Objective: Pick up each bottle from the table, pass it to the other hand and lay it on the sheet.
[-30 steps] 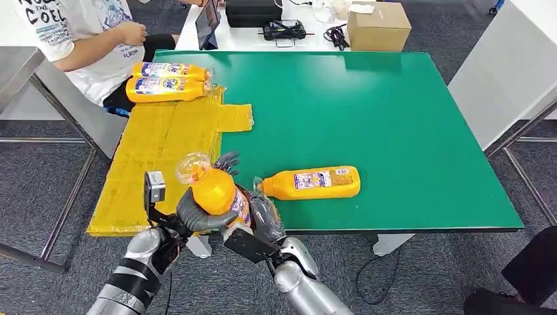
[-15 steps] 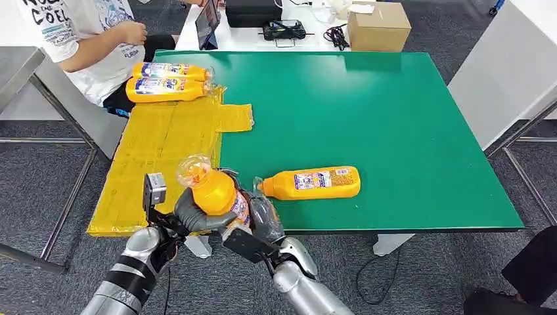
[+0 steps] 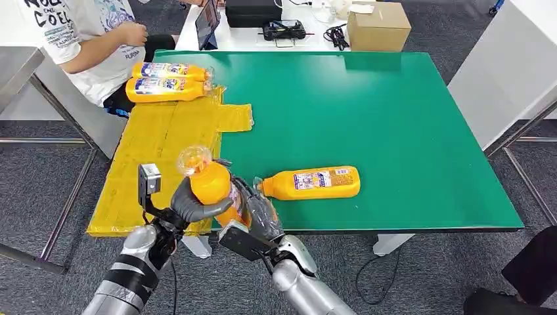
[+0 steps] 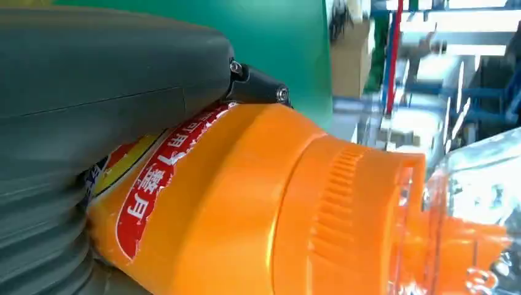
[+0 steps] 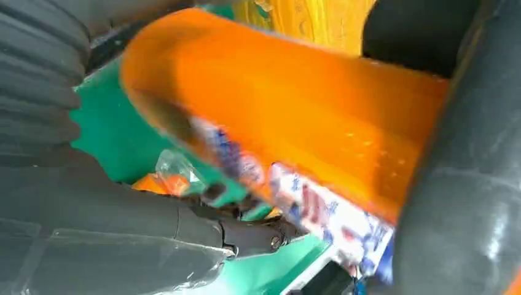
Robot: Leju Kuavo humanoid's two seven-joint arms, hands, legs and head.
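An orange bottle (image 3: 213,187) with a clear cap is held up at the table's front edge, over the border of the yellow sheet (image 3: 154,147). My left hand (image 3: 194,203) grips its upper body, thumb wrapped across it (image 4: 258,203). My right hand (image 3: 256,213) lies against the bottle's labelled lower part from the right. Its thumb (image 5: 184,236) runs beside the bottle (image 5: 295,104) with the tip near the label, and its fingers are opened away from it. A second orange bottle (image 3: 315,182) lies on the green table (image 3: 368,111). Two more bottles (image 3: 167,80) lie at the sheet's far end.
A person in a white shirt (image 3: 92,39) sits at the far left corner beside the two laid bottles. A cardboard box (image 3: 379,25), cables and a dark case stand on the white table beyond. The green table's front edge runs just behind my hands.
My right hand has opened, and the bottle has shifted slightly left and up toward the sheet. The lying bottles have not moved.
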